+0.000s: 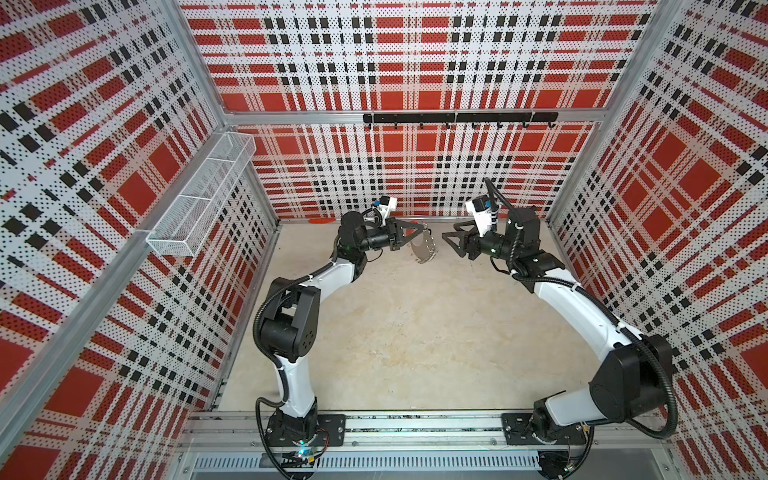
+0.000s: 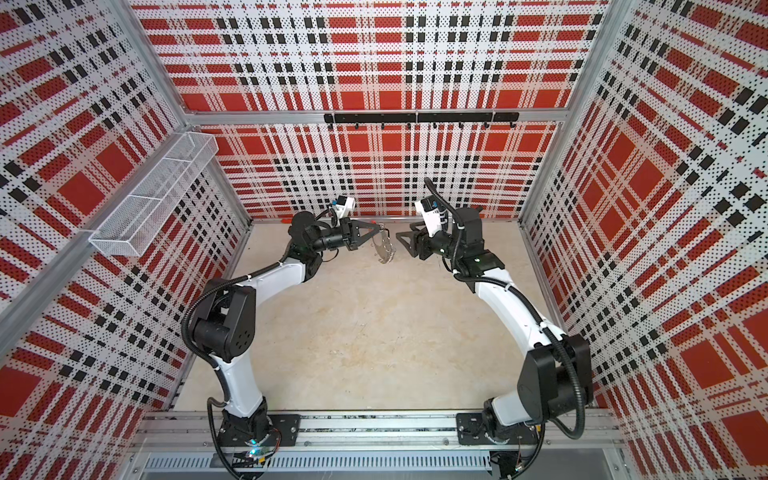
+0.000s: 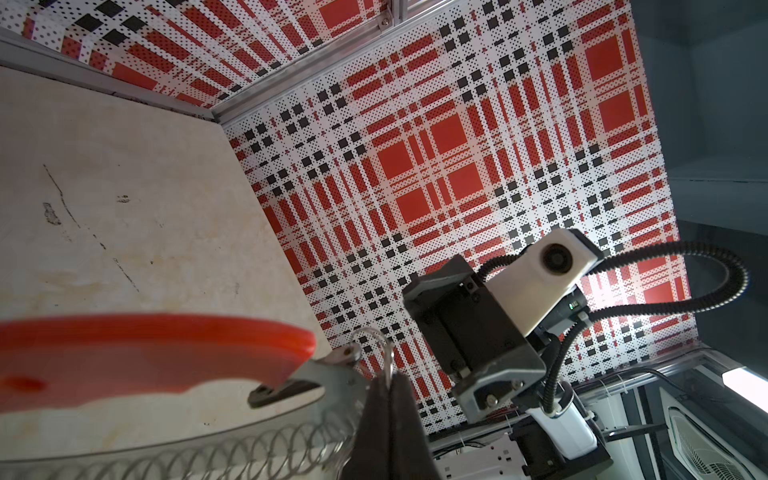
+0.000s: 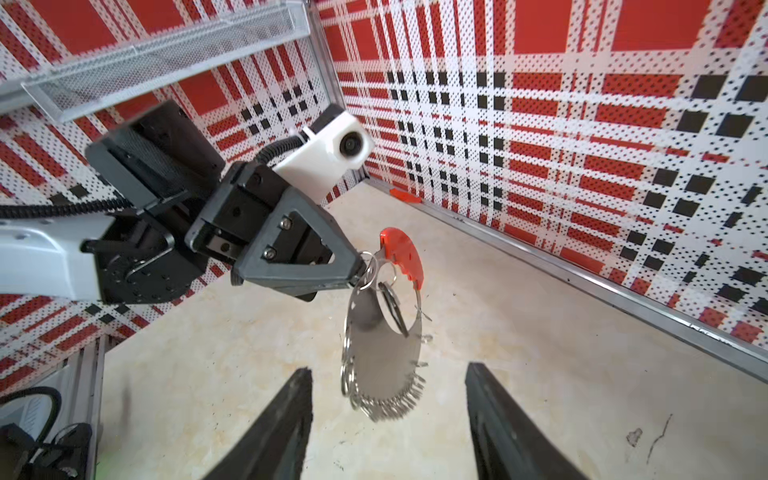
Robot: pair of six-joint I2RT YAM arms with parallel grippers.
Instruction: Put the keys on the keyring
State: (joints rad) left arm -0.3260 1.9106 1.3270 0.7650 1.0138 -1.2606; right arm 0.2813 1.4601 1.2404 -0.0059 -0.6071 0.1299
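- A wire mesh basket (image 1: 199, 199) is fixed to the left wall, well above the desk (image 1: 415, 332) and well apart from both arms.
- The left gripper (image 1: 422, 228) reaches in from the left near the back wall. Its fingers (image 3: 388, 415) are pressed together and pinch one thin silver ring (image 4: 368, 270) at the top of the keyring.
- The keyring (image 4: 374, 345) hangs from that pinched ring in the air above the desk, between the two grippers, as both top views show (image 2: 384, 249).
- Its red segment (image 4: 401, 249) sits at the top, just beside the left gripper's tips. The grey crescent band curves down from there.
- Many small split rings (image 4: 386, 399) line the band's lower rim. They show in the left wrist view too (image 3: 249, 449), below the blurred red segment (image 3: 145, 353).
- A small dark loop (image 4: 388, 305) dangles inside the crescent's inner curve, under the pinched ring. I cannot tell what it is.
- The right gripper (image 1: 451, 232) faces the keyring from the right, near it but not touching. Its jaws stand apart with nothing between them, and in the right wrist view (image 4: 388, 368) the keyring's lower end shows beyond the gap.
- On the back wall a black hook rail (image 1: 459, 117) runs above both grippers.
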